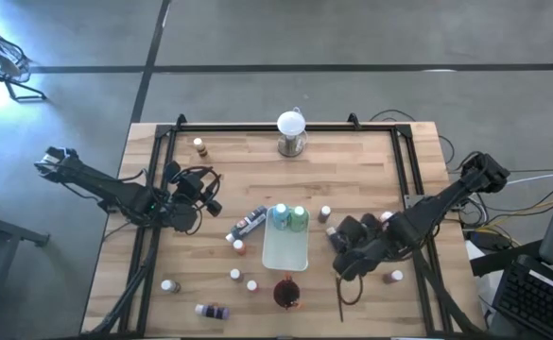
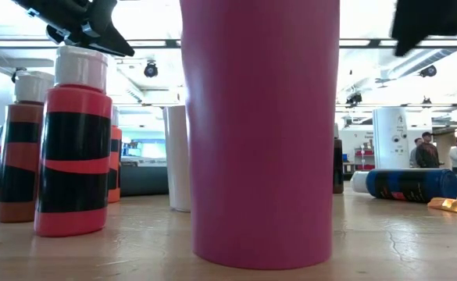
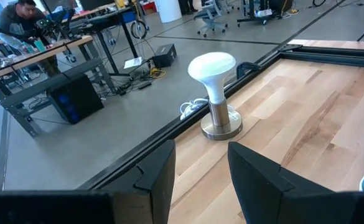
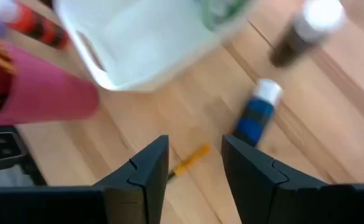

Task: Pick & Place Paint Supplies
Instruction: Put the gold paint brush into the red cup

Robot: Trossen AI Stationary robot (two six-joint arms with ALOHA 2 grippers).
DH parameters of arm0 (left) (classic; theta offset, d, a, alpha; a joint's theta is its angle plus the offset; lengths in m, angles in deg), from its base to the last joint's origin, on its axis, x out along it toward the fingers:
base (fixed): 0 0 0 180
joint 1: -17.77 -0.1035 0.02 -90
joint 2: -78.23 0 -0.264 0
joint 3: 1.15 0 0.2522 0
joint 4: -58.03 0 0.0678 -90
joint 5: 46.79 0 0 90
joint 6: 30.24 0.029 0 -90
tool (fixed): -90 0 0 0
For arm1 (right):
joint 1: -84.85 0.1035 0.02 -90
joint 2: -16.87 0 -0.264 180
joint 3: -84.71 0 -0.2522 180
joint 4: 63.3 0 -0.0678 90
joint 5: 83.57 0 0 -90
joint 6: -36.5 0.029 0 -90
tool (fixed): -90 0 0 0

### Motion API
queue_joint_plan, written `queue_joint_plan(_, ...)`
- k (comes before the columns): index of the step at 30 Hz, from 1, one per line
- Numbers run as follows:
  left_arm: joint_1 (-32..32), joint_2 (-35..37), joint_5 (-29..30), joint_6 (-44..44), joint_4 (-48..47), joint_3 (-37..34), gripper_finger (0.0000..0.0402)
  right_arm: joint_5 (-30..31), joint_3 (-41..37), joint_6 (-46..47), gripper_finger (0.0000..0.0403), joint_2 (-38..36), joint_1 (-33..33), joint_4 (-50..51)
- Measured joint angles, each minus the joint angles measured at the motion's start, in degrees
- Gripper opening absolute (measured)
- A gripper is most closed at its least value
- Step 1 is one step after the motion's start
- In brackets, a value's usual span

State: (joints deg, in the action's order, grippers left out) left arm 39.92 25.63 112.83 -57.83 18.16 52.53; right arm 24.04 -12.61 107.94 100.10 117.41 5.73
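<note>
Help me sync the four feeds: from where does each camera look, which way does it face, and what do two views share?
High: overhead, straight down on the table; both arms show.
Low: at tabletop height, level past the cup into the room; arm parts up top.
Left wrist: faces the globe; left gripper open, empty.
Right wrist: faces the tray, a blue bottle; right gripper open.
Shared: globe in high and left wrist views.

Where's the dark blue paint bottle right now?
In the high view, the dark blue bottle lies on its side near the table's middle, just right of the white tray, by the right gripper.
</note>
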Motion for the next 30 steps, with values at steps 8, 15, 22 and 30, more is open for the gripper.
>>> queue_joint_plan(8, -0.02, 0.0, 0.02, -0.01, -0.02, 0.0, 0.0154, -2.43, -2.78, 9.69, 0.0145, 0.15, 0.22, 1.09)
queue_joint_plan(15, -0.02, 0.0, 0.02, -0.02, -0.04, 0.0, 0.0154, -2.94, -7.18, 19.3, 0.0175, 0.19, 0.22, 0.92)
queue_joint_plan(22, -0.01, 0.0, 0.02, -0.02, -0.04, 0.0, 0.0154, -4.26, -7.93, 21.5, 0.0199, 0.19, 0.06, 0.85)
queue_joint_plan(30, -0.01, 0.0, 0.04, -0.02, -0.07, 0.0, 0.0154, -1.1, -9.14, 20.7, 0.0211, 0.19, 0.01, -1.1)
